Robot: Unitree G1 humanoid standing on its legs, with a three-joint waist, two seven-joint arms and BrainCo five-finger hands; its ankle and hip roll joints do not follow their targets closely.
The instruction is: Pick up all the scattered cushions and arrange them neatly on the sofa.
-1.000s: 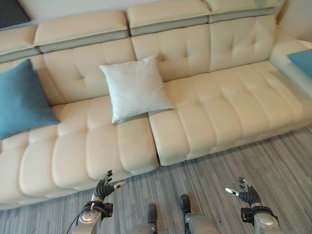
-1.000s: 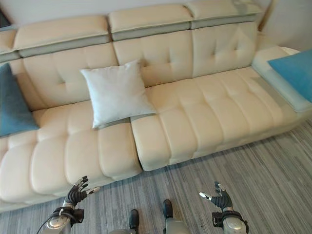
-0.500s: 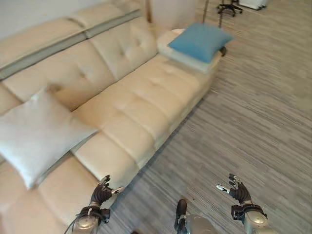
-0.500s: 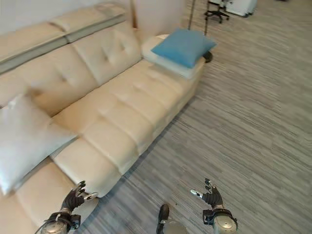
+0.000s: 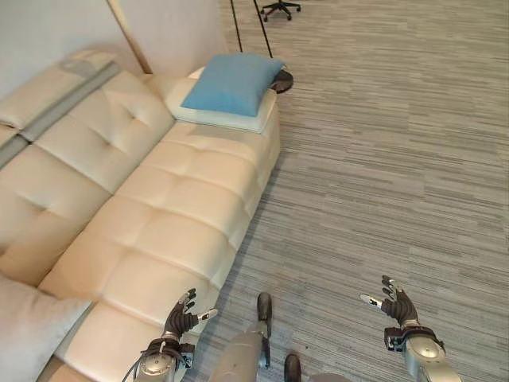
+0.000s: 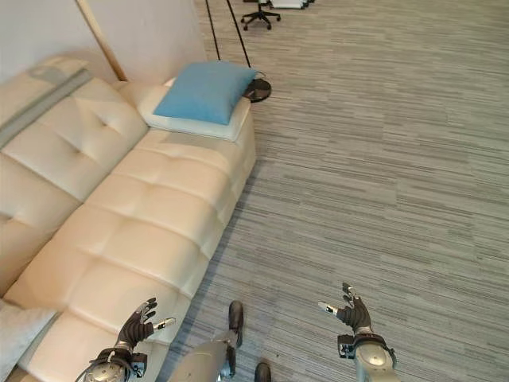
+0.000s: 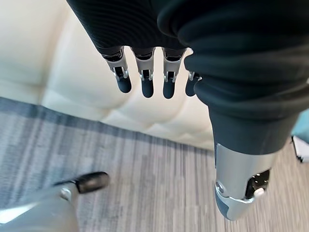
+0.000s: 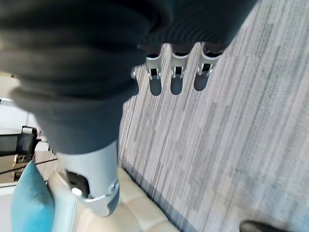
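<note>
i have my left hand (image 5: 180,321) held low over the front edge of the cream sofa (image 5: 159,215), fingers relaxed and spread, nothing in it. my right hand (image 5: 395,304) hangs level with it, well out over the grey striped floor (image 5: 382,159), likewise loose and empty. a blue cushion (image 5: 231,83) lies flat on the sofa's far end, well ahead of the left hand and beyond its reach. a corner of a pale grey cushion (image 5: 28,338) rests on the seat just outboard of the left hand, not touching it. an office chair base (image 6: 262,12) stands far ahead of both hands.
</note>
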